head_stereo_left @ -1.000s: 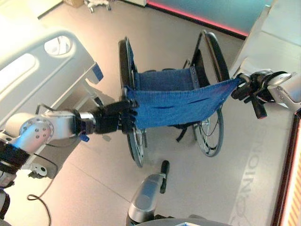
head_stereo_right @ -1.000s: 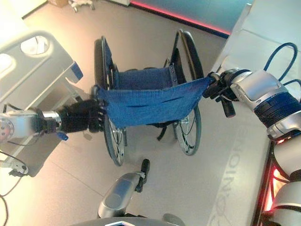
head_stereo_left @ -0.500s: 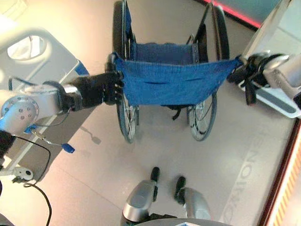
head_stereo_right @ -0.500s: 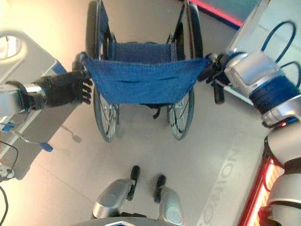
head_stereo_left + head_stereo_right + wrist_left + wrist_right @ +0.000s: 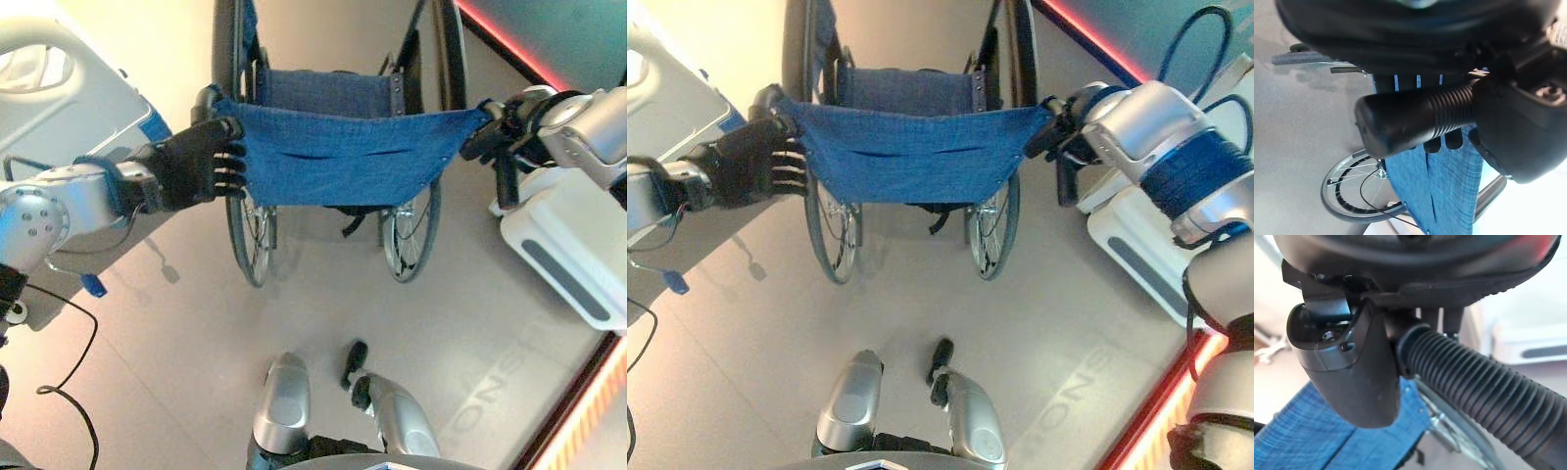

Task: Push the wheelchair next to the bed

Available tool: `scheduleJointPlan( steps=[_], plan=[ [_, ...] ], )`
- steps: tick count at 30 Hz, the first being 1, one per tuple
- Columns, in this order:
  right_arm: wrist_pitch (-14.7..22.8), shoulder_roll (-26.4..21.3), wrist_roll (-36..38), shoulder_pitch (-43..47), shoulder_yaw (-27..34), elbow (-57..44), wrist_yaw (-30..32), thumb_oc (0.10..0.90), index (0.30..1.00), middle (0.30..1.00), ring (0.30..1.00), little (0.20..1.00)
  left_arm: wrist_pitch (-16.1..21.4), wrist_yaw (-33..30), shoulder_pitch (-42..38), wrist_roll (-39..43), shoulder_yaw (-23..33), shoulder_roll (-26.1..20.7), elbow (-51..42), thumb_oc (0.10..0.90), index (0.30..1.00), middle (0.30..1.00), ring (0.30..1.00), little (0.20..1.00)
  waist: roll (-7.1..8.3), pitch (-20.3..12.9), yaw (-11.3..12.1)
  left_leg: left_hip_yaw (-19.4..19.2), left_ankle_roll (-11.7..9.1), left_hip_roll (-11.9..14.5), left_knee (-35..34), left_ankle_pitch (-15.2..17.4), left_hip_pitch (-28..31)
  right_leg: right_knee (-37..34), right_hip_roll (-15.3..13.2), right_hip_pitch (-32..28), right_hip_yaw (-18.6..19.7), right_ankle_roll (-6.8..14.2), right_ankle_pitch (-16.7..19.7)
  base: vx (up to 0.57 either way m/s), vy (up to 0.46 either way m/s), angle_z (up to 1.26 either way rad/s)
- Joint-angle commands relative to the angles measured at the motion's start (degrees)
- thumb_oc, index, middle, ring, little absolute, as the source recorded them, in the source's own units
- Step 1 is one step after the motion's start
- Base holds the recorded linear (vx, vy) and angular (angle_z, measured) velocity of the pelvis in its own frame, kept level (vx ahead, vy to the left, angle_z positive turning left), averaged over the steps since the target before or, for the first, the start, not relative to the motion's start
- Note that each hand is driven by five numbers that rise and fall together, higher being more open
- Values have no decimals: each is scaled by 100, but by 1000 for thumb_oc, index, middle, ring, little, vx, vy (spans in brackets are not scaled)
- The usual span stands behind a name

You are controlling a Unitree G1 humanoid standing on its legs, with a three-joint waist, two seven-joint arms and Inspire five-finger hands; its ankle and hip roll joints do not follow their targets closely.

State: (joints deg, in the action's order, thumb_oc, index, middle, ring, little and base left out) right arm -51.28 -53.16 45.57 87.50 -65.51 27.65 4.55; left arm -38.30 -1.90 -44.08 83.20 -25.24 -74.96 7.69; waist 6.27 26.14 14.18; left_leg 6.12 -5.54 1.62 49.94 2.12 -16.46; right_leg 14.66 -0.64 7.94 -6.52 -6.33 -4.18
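Note:
The wheelchair (image 5: 343, 162) has a blue cloth back, a blue seat and black wheels, and stands straight ahead of me. My left hand (image 5: 191, 162) is shut on its left push handle (image 5: 1415, 117), a ribbed black grip seen from close in the left wrist view. My right hand (image 5: 495, 122) is shut on the right push handle (image 5: 1484, 396), with the thumb (image 5: 1352, 367) curled over it. The grey-white bed (image 5: 69, 108) lies to the left, its end panel close to the chair's left wheel (image 5: 245, 240).
A white unit with a grey stripe (image 5: 568, 245) stands on the floor at the right, just past my right hand. A red-lit strip (image 5: 509, 49) runs along the wall at the upper right. Beige floor stretches ahead of the chair.
The view has shifted as I walk. The wheelchair has turned from askew to square in front of me and sits nearer the bed. Both hands keep hold of the handles.

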Motion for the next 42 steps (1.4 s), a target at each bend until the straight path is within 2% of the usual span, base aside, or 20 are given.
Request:
scheduleJointPlan(
  steps=[1, 5, 6, 10, 13, 15, 16, 18, 19, 21, 22, 25, 27, 28, 30, 31, 33, 37, 41, 42],
  plan=[
    [742, -203, -200, 853, 141, -1317, -207, 400, 300, 300, 300, 300, 987, 54, 352, -168, 1079, 179, -449, 400, 300, 300, 300, 300, 232, -1068, -339, -475, 416, -383, -741, -530, 1, -986, -13, -855, -95, 884, 600, 391, -71, 73],
    [780, -5, -430, 659, 293, -1227, -140, 400, 300, 300, 300, 300, 1061, -110, 532, -73, 1262, 201, -556, 400, 300, 300, 300, 300, -87, -1019, -116, -1206, 237, -379, -3130, -1087, 57, -1157, 483, -1308, -241, 818, 289, 434, -61, 35],
    [822, 47, -512, 522, 370, -1149, -93, 400, 300, 300, 300, 300, 1115, -91, 629, -160, 1298, 279, -584, 400, 300, 300, 300, 300, -191, -997, 18, -1597, 134, -370, -3954, -1442, -81, -1234, 687, -1552, -347, 782, 186, 495, -85, -7],
    [1074, 40, -877, -79, 628, -856, -178, 400, 300, 300, 300, 300, 1279, 110, 1038, -436, 1439, 476, -731, 400, 300, 300, 300, 300, -316, -1039, 348, -2004, 62, -524, -4986, -1883, -365, -1270, 1014, -2091, -470, 749, -94, 552, -76, -14],
    [1235, 161, -1106, -283, 736, -577, -380, 400, 300, 300, 300, 300, 1155, 49, 1102, -506, 1539, 583, -739, 400, 300, 300, 300, 300, -286, -1165, 451, -2061, 176, -636, -4911, -1720, -255, -1113, 1117, -2233, -526, 721, -358, 658, -34, -32],
    [1339, 390, -1169, -280, 772, -300, -488, 400, 300, 300, 300, 300, 942, 54, 931, -526, 1558, 529, -575, 400, 300, 300, 300, 300, -143, -1374, 555, -1811, 481, -826, -4845, -1255, -19, -598, 1079, -2263, -519, 819, -546, 621, 16, -38],
    [1387, 448, -1154, -263, 776, -226, -513, 400, 300, 300, 300, 300, 894, 67, 865, -508, 1549, 507, -533, 400, 300, 300, 300, 300, -87, -1434, 608, -1768, 587, -886, -4756, -1154, -1, -397, 1042, -2275, -535, 892, -452, 402, 42, -42],
    [1601, 561, -1153, -204, 737, -131, -660, 400, 300, 300, 300, 300, 739, 128, 702, -522, 1546, 489, -399, 400, 300, 300, 300, 300, 116, -1564, 759, -1857, 981, -1050, -4508, -813, -6, 675, 967, -2159, -546, 1447, 548, 395, 99, -9],
    [1651, 576, -1200, -195, 723, -126, -712, 400, 300, 300, 300, 300, 721, 139, 689, -549, 1546, 496, -382, 400, 300, 300, 300, 300, 114, -1592, 787, -1874, 1005, -1025, -4486, -793, -15, 783, 996, -2109, -527, 1503, 711, 377, 94, 11],
    [1639, 608, -1245, -109, 629, -149, -670, 400, 300, 300, 300, 300, 662, 196, 681, -633, 1559, 492, -334, 400, 300, 300, 300, 300, 162, -1680, 829, -1729, 1038, -996, -4456, -713, 150, 1836, 1274, -1854, -254, 2006, 1671, 430, 40, 23],
    [1682, 584, -1133, -56, 585, -129, -674, 400, 300, 300, 300, 300, 660, 239, 698, -623, 1551, 482, -332, 400, 300, 300, 300, 300, 176, -1706, 811, -1652, 1009, -985, -4436, -695, 226, 1986, 1322, -1729, -179, 2084, 1880, 505, 1, 18],
    [1669, 547, -1017, 157, 459, -147, -723, 400, 300, 300, 300, 300, 780, 320, 726, -536, 1484, 381, -422, 400, 300, 300, 300, 300, 181, -1766, 578, -1312, 893, -1074, -4269, -628, 370, 1517, 793, -1334, -82, 1805, 1264, 473, -9, 24],
    [1709, 420, -1091, 418, 293, -116, -867, 400, 300, 300, 300, 300, 970, 296, 694, -316, 1394, 200, -504, 400, 300, 300, 300, 300, 44, -1775, 456, -972, 689, -1057, -4001, -653, 313, 155, 328, -1262, -280, 1336, 235, 329, -105, 28],
    [1743, 380, -1085, 489, 242, -103, -869, 400, 300, 300, 300, 300, 1031, 289, 666, -254, 1373, 152, -523, 400, 300, 300, 300, 300, 14, -1752, 442, -868, 650, -1047, -3893, -671, 300, -260, 199, -1163, -271, 1270, 170, 250, -218, 47],
    [1868, 275, -1037, 680, 151, -40, -825, 400, 300, 300, 300, 300, 1194, 264, 504, -59, 1268, 28, -550, 400, 300, 300, 300, 300, -100, -1587, 286, -442, 573, -1017, -3641, -549, 413, -959, -229, -764, -228, 1293, 418, 237, -353, 73],
    [1859, 195, -942, 784, 146, -23, -719, 400, 300, 300, 300, 300, 1211, 292, 231, -46, 1069, -1, -500, 400, 300, 300, 300, 300, -121, -1378, 71, -80, 579, -991, -3539, -58, 690, -1209, -808, -280, -41, 1593, 1131, 397, -504, 93],
    [1688, 140, -874, 826, 241, -172, -666, 400, 300, 300, 300, 300, 1083, 321, -69, -141, 853, -16, -376, 400, 300, 300, 300, 300, -116, -1206, -87, 203, 545, -806, -3511, 405, 1070, -1379, -1270, 126, 180, 1818, 1693, 595, -568, 129],
    [1258, -7, -605, 981, 269, -639, -549, 400, 300, 300, 300, 300, 876, 461, -318, -352, 703, -24, -96, 400, 300, 300, 300, 300, -51, -1191, -251, 425, 455, -437, -3382, 670, 1505, -1157, -1245, 253, 436, 1917, 1729, 490, -355, 103],
    [1262, 5, -382, 1140, 87, -544, -596, 400, 300, 300, 300, 300, 932, 526, -47, -314, 827, 44, -102, 400, 300, 300, 300, 300, 111, -1430, -255, 441, 305, -114, -2988, 347, 1531, -970, -997, 76, 165, 1825, 1309, 410, -246, 56],
    [1258, 52, -357, 1181, 0, -448, -652, 400, 300, 300, 300, 300, 939, 474, 300, -324, 1078, 99, -264, 400, 300, 300, 300, 300, 170, -1566, -275, 415, 154, 156, -2627, -106, 1524, -861, -790, 46, 39, 1623, 1080, 395, -314, 9]
  ],
)
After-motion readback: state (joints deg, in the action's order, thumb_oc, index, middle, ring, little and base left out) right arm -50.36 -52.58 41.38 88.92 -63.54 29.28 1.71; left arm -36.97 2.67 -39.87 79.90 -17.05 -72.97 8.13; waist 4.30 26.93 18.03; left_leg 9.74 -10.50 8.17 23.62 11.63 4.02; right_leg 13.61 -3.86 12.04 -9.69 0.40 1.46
